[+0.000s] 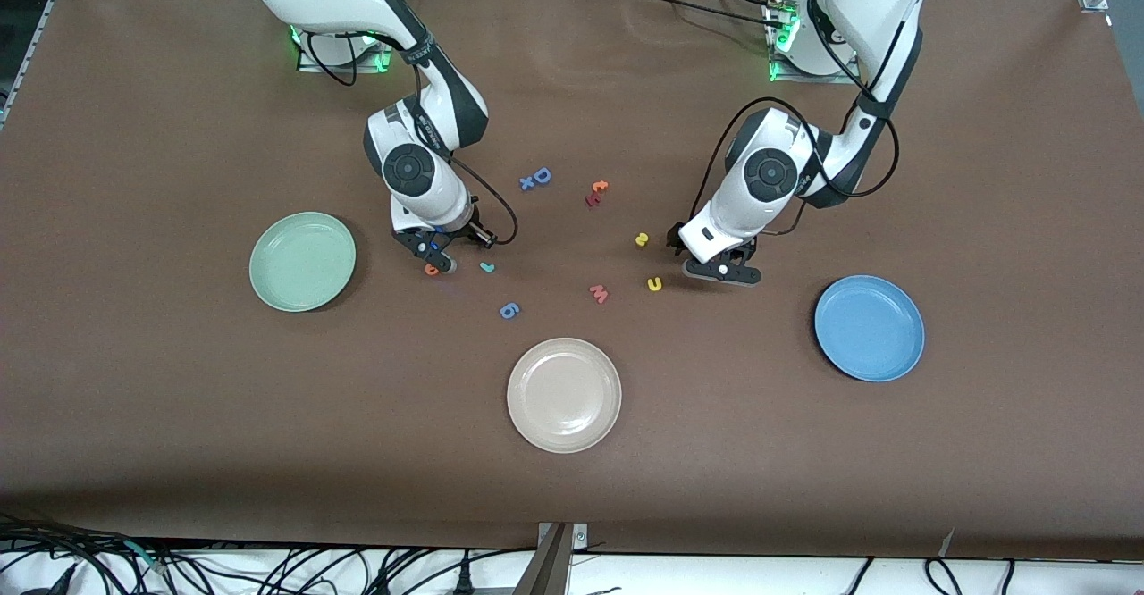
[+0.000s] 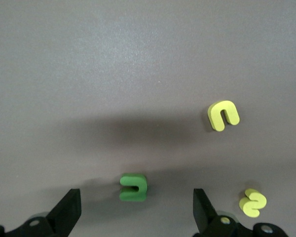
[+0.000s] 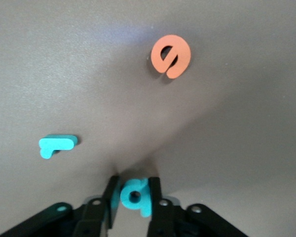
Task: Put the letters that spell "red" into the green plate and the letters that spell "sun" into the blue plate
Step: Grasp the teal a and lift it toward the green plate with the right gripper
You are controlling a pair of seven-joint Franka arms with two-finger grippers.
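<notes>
On the brown table (image 1: 179, 416), the right gripper (image 3: 133, 195) pinches the teal "d" (image 3: 136, 196) near the orange "e" (image 3: 170, 56) and teal "r" (image 3: 58, 144). The left gripper (image 2: 135, 210) hangs spread over the green u/n letter (image 2: 133, 187). The 1 pinched letter could slip out if lifted fast.

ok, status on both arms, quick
Right gripper shut on teal d, at the table. Left gripper open, low over green u. Green plate and blue plate hold no letters. Nothing in the way.
</notes>
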